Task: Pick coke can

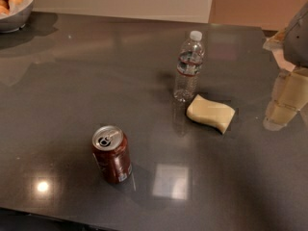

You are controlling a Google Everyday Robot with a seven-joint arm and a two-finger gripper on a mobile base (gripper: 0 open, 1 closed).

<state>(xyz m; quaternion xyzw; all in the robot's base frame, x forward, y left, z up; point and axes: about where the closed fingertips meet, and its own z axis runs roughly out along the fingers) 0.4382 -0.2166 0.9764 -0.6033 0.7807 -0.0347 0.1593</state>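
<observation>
The coke can [112, 154] stands upright on the dark grey table [72, 90], at the front left of centre. It is dark red with a silver top and pull tab. My gripper [284, 105] hangs at the far right edge of the camera view, above the table and well to the right of the can. It is far from the can and holds nothing that I can see.
A clear plastic water bottle [188, 66] stands behind and to the right of the can. A pale yellow sponge [211, 113] lies just in front of the bottle. A bowl of round orange-brown food [12, 6] sits at the back left corner.
</observation>
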